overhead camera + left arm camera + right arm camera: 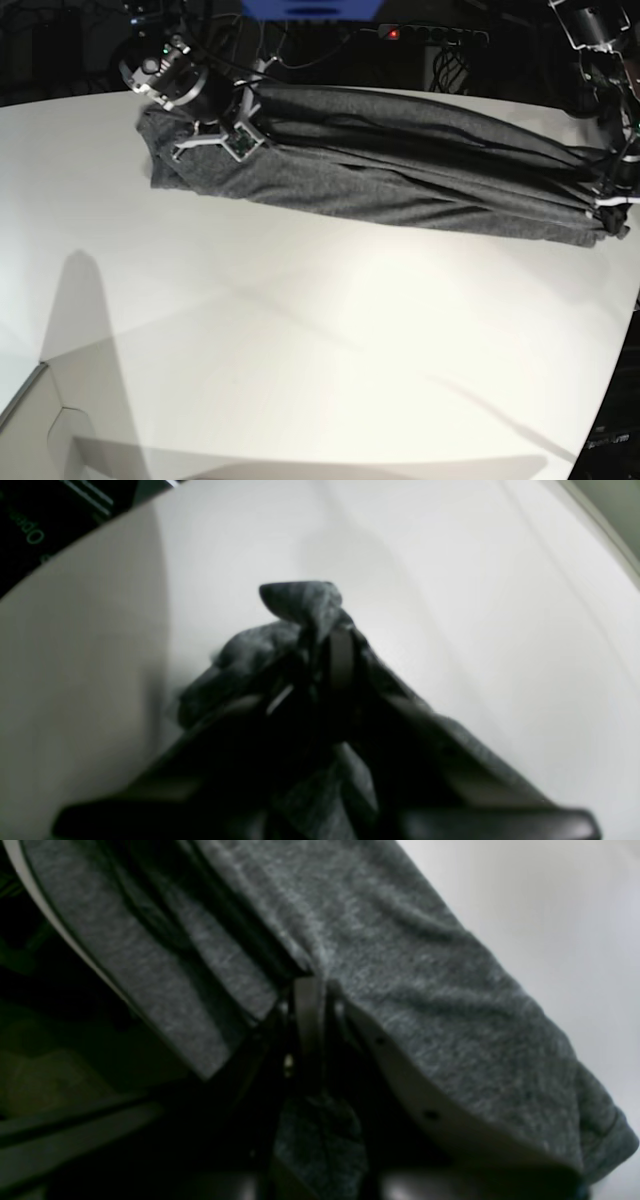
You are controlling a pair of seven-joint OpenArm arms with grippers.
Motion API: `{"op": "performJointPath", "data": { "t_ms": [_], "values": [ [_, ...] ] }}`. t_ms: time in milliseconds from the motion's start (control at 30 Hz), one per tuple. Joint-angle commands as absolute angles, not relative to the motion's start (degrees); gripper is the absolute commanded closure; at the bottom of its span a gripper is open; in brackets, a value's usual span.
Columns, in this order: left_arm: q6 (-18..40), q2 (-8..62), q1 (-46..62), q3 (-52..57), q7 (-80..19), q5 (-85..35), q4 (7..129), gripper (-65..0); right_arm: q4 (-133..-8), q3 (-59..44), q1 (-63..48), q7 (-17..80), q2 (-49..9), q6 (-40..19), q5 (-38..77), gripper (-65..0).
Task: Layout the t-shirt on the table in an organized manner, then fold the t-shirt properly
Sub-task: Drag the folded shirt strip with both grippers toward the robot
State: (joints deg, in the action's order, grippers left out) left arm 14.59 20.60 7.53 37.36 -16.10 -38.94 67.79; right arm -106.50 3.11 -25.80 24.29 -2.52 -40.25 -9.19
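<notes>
White table (300, 330) filled most of the base view, with dark clutter and cables behind its far edge. Along that far side the t-shirt (400, 170) was stretched in a long, rumpled grey band, running from upper left to the right edge, its lower fabric resting on the table.

At the left of that view, the right gripper (243, 135) was clamped tight on one end of the shirt; a loose flap hung past it toward the left. Its wrist camera showed the closed jaws pinching a fold, with grey knit (410, 990) draped on both sides.

At the far right, the left gripper (608, 205) was likewise closed on the other end. Its own camera showed a bunched tuft of fabric (300, 605) poking up past the shut jaws, above bare table (500, 630).
</notes>
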Motion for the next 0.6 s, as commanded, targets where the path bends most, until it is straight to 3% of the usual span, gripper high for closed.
{"op": "performJointPath", "data": {
  "t_ms": [0, 500, 567],
  "values": [
    [14.73, 22.02, 7.08, 37.85, -14.37, -39.6, 69.05, -0.3, -108.09, 3.03, -26.68, 22.29, -2.59, -40.0, -8.66, 0.0],
    [14.73, 21.32, 8.4, 37.76, -14.46, -39.52, 68.7, -0.6, -107.82, 6.55, -29.14, 20.44, -5.32, -40.0, -8.75, 0.0],
    [14.73, 21.49, 9.27, 37.76, -15.69, -39.52, 69.14, -3.0, -107.82, 6.55, -29.05, 20.44, -5.41, -40.0, -8.84, -3.1]
  ]
}}
